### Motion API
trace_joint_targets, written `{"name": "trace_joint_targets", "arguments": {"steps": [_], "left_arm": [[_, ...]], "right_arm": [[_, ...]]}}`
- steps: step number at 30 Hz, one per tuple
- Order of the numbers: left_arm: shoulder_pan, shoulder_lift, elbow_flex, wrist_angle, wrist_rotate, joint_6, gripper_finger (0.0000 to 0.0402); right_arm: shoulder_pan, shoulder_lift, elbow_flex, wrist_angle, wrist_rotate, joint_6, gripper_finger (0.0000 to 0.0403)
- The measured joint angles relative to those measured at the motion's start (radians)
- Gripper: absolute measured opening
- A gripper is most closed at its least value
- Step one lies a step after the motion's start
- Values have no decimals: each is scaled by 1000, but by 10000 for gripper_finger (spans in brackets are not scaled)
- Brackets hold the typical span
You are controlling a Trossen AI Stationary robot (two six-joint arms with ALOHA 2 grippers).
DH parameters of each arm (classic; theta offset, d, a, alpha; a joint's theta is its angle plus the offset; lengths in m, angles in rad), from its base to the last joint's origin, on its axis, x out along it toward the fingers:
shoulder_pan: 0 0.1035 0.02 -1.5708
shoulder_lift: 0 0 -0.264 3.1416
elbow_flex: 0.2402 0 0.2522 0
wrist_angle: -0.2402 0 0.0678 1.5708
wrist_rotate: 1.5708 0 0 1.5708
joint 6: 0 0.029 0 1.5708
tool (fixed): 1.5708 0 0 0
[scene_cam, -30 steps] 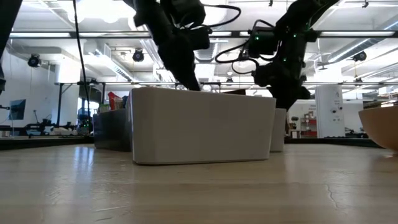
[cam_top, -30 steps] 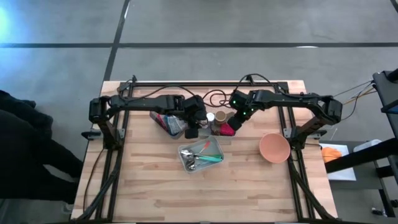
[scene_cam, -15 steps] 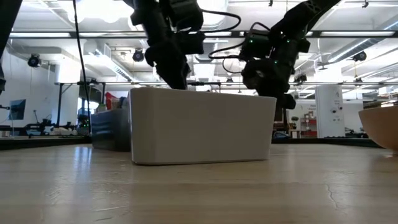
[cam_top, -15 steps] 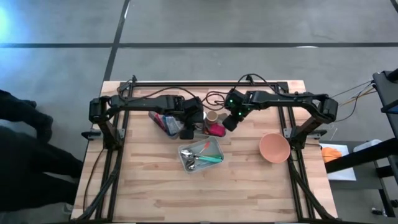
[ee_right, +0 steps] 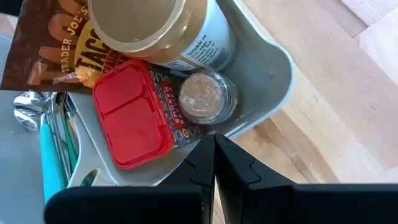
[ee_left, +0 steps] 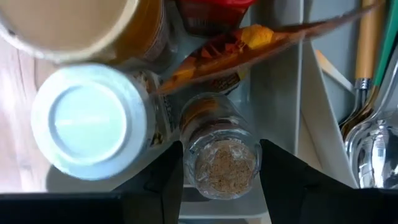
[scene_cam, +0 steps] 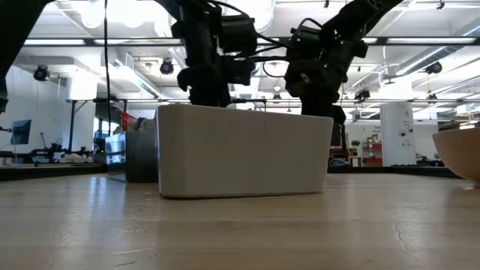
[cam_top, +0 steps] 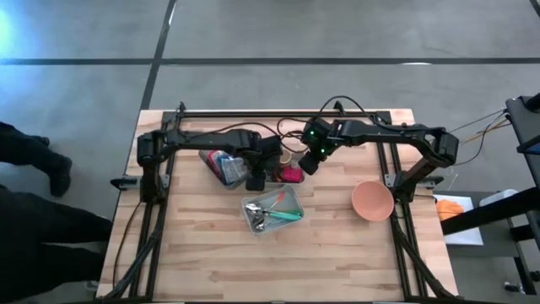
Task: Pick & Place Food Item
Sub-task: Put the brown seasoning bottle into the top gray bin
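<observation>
Wooden table (cam_top: 211, 253) is carrying a grey tray (cam_top: 253, 221) near its middle, with cutlery (cam_top: 274, 211) lying in it. Seen from above, the left gripper (cam_top: 256, 177) is hanging at 11 o'clock from the cutlery, and the right gripper (cam_top: 309, 162) is hovering at 1 o'clock from it. A pink bowl (cam_top: 372, 200) is sitting well apart at 3 o'clock.

In the left wrist view the left gripper (ee_left: 221, 186) is grasping a small glass jar (ee_left: 221, 158) of brown powder, with one dark finger (ee_left: 165, 180) pressing each side of it. The jar is hanging over the food compartment, beside a white lid (ee_left: 87, 121) and under the edge of an orange bag (ee_left: 249, 43).

The right gripper (ee_right: 214, 163) is showing its fingers clenched together and is carrying nothing. It is looking down on a tan-lidded can (ee_right: 146, 25), a red box (ee_right: 130, 115) and a corner jar (ee_right: 208, 99) standing in the tray's rounded end. Whether that corner jar is the one in the left gripper, I cannot tell.

From table height the tray's pale wall (scene_cam: 244, 154) is hiding both grippers' fingertips.
</observation>
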Motion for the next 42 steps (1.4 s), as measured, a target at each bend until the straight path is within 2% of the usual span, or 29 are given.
{"name": "trace_joint_targets", "arguments": {"steps": [8, 20, 27, 42], "left_arm": [[2, 50, 36, -30, 51, 29, 160], [1, 75, 39, -37, 51, 22, 161], [1, 75, 39, -31, 51, 25, 205], [1, 75, 38, -25, 50, 28, 213]], "right_arm": [[0, 0, -7, -13, 1, 0, 8], [0, 1, -10, -15, 1, -8, 8], [0, 0, -10, -32, 1, -8, 8], [0, 0, -7, -42, 0, -8, 8]]}}
